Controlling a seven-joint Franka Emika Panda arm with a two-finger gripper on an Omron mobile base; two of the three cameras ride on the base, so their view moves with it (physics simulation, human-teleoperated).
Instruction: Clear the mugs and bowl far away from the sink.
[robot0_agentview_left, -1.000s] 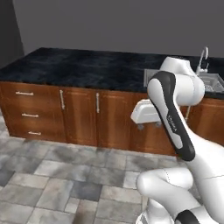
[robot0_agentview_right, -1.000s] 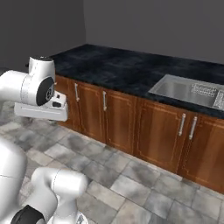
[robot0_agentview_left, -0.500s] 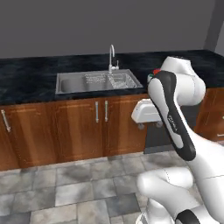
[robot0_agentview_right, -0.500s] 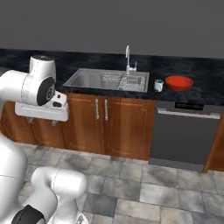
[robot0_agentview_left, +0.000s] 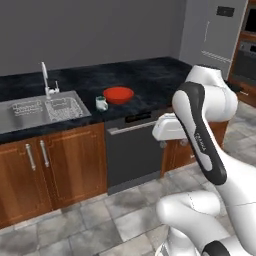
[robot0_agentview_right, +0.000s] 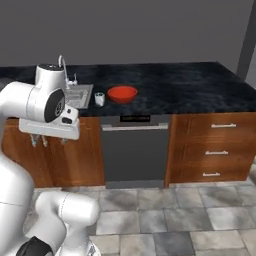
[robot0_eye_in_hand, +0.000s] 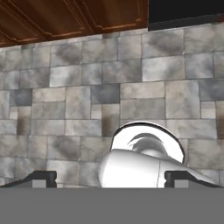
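Mug (robot0_agentview_left: 101, 103) and red bowl (robot0_agentview_left: 118, 94) are sitting side by side on the dark bench (robot0_agentview_left: 150, 75) just beside the sink (robot0_agentview_left: 40, 110), while the hand (robot0_agentview_right: 47, 142) is hanging spread and empty over the floor, likely awaiting approach.
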